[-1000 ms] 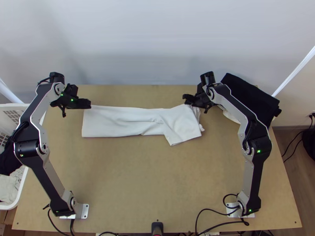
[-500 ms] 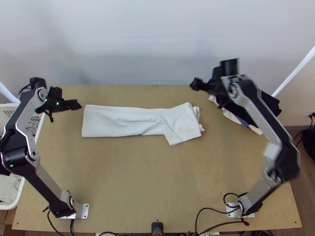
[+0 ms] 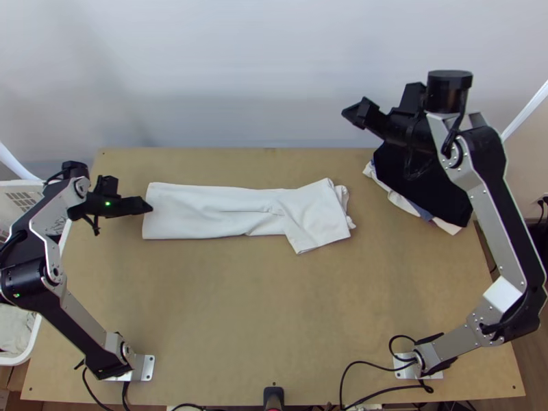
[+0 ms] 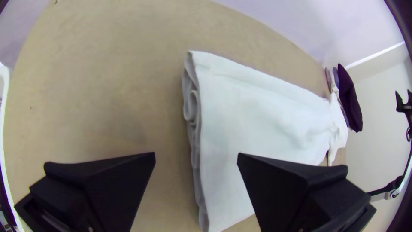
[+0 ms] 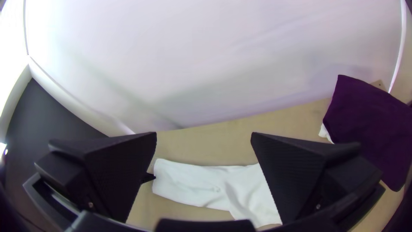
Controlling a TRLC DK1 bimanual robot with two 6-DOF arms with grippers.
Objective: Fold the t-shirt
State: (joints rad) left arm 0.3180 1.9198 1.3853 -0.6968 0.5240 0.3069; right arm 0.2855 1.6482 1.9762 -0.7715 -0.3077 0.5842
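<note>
- While a t-shirt (image 3: 205, 212) lies at the far half of the wooden table (image 3: 260, 308), a white basket (image 3: 14, 359) stands at the left edge with white cloth (image 3: 14, 329) inside—probably laundry kept within the left arm's reach.
- The left gripper (image 4: 196, 158) hangs at the shirt's left end, fingers spread wide and holding nothing. The layered short edge shows between them in the left wrist view, a placement that looks chosen for pinching all layers at once; whether a finger touches the cloth, one cannot tell.
- The white shirt is folded into a long, narrow strip, its left end fairly square, its right end flared and rumpled, a flap slanting toward the near edge. The lengthwise folds look done; shortening the strip likely comes next, and the loose end could skew it.
- The right gripper (image 5: 204, 135), fingers well apart with no cloth between, is held high beyond the shirt's right end, presumably to give the fold room.
- At far right, a black garment (image 3: 418, 181) tops a stack with white and blue edges (image 3: 397, 198)—likely set aside to spare working space.
</note>
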